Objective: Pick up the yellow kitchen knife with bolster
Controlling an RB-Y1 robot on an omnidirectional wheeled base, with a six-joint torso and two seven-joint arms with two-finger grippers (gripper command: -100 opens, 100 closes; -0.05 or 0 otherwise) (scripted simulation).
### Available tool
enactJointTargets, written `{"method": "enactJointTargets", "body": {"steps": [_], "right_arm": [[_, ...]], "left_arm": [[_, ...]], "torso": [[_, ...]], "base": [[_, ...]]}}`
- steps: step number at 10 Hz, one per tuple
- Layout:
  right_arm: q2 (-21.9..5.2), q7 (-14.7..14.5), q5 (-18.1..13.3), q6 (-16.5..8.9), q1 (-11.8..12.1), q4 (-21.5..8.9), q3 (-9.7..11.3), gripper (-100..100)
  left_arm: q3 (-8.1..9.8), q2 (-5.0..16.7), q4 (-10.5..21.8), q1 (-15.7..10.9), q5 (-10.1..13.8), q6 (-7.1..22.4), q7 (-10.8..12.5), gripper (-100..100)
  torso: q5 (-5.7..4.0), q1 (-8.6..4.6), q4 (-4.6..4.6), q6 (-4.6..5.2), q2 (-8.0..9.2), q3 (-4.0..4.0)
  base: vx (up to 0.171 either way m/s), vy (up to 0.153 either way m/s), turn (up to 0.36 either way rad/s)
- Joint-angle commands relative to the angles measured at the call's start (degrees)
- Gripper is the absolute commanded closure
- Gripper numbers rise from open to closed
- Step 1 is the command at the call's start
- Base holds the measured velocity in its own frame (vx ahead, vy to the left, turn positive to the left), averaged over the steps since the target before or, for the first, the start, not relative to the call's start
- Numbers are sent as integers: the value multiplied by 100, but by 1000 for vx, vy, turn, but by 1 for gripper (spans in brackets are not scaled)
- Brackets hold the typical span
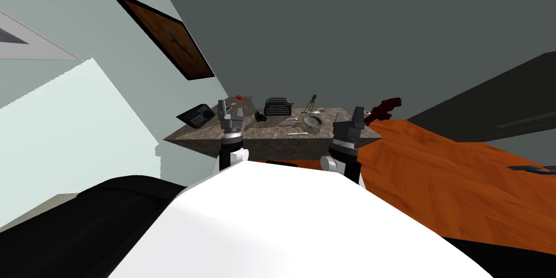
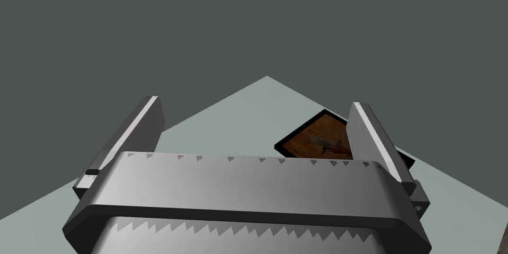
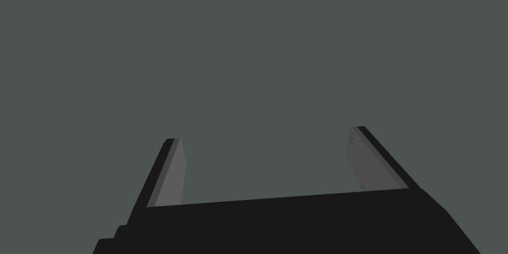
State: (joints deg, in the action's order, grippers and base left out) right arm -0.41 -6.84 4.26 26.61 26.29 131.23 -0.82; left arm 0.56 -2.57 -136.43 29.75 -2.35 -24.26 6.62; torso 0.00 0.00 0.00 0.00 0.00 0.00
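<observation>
Nothing is picked up yet: my left claw [image 1: 229, 107] and right claw [image 1: 357, 114] both stand wide and empty, raised short of the stone-topped table [image 1: 255, 140] at twelve o'clock, where the knife is probably one of the slim pale pieces [image 1: 297, 134] beside the round dish [image 1: 312, 121], too small to tell, so the approach and grasp remain.

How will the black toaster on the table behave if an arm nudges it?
Likely stiff: the black toaster reads as one boxy shell. It would probably slide rather than tip, since it sits low and broad on the stone-patterned table. Pushed toward my left, it may knock the small dark object lying close beside it.
</observation>
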Motion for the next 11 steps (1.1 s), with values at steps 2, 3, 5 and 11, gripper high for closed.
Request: {"method": "enactJointTargets", "body": {"steps": [2,3,5,11], "right_arm": [[-292,-86,-52,-34,-2,-102,-23,-100],[-431,-142,-87,-55,-4,-169,-39,-100],[-727,-287,-182,-110,-11,-349,-80,-100],[-1731,-907,-669,-319,-29,-1164,-209,-100]], "left_arm": [[0,0,0,0,0,0,0,0],[0,0,0,0,0,0,0,0],[-1,0,0,0,0,0,0,0],[-1,-1,0,0,0,0,0,0]], "torso": [[1,3,0,0,0,0],[2,11,0,0,-1,-1],[4,20,1,-1,3,2],[9,38,0,-1,1,1]], "base": [[2,25,27],[-6,53,29],[-5,64,61],[-1,94,94]]}}
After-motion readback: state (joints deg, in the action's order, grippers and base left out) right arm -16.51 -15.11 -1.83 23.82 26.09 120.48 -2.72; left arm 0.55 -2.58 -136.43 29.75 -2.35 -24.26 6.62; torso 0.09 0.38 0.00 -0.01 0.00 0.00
